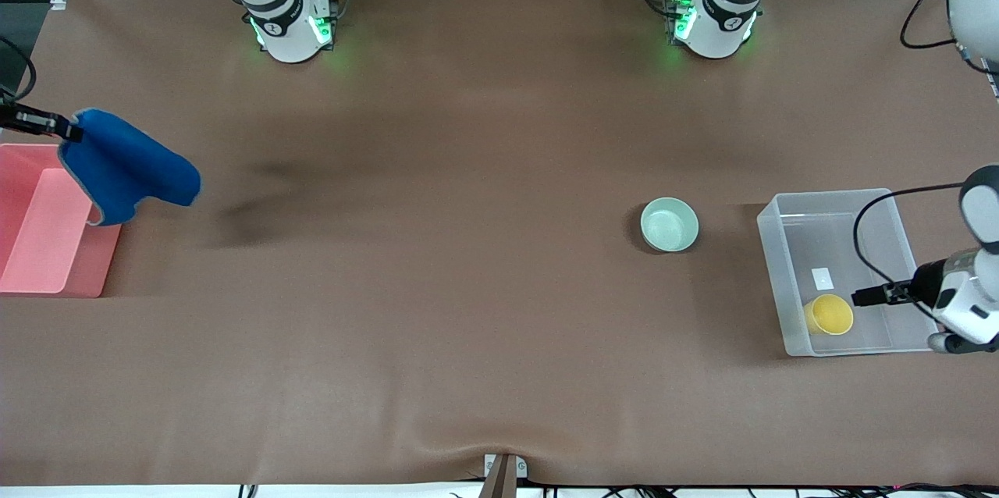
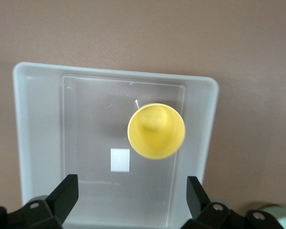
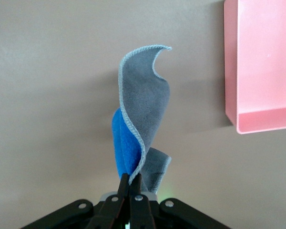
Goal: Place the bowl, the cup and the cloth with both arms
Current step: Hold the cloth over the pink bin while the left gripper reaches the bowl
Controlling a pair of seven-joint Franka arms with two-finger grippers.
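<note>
The yellow cup lies in the clear plastic bin toward the left arm's end of the table. My left gripper hangs over that bin, open, with nothing between its fingers; the cup sits apart from them on the bin's floor. The mint-green bowl stands on the table beside the bin, toward the middle. My right gripper is shut on the blue cloth, which hangs over the edge of the pink tray. The right wrist view shows the cloth pinched in the right gripper.
A white label lies on the bin's floor next to the cup. The pink tray sits at the right arm's end of the table. Brown table covering spreads between tray and bowl.
</note>
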